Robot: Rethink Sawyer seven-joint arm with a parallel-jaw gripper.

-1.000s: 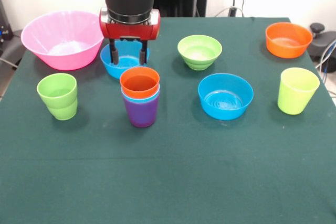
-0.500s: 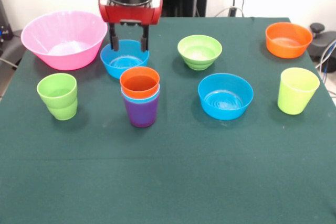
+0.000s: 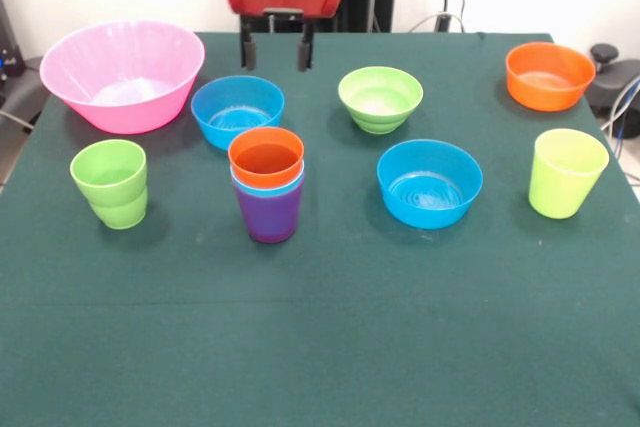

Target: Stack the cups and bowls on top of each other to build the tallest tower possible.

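Observation:
The tower point(image 3: 267, 192) stands left of centre: an orange cup nested in a light blue cup, nested in the purple cup at its base. My gripper point(image 3: 276, 53) hangs open and empty above the table's far side, behind the tower and clear of it. A blue bowl point(image 3: 237, 110) sits just behind the tower, another blue bowl point(image 3: 430, 182) to its right. The ridged green bowl point(image 3: 380, 98), the orange bowl point(image 3: 548, 75), the yellow-green cup point(image 3: 565, 173), the stepped green cup point(image 3: 111, 183) and the large pink bowl point(image 3: 120, 74) stand apart on the table.
The table carries a dark green cloth point(image 3: 320, 337) with open room in front of the tower. Cables and dark equipment point(image 3: 615, 77) lie past the right edge.
My gripper has risen and moved back and to the right, away from the tower and the blue bowl behind it. It stays open. The cups and bowls have not moved.

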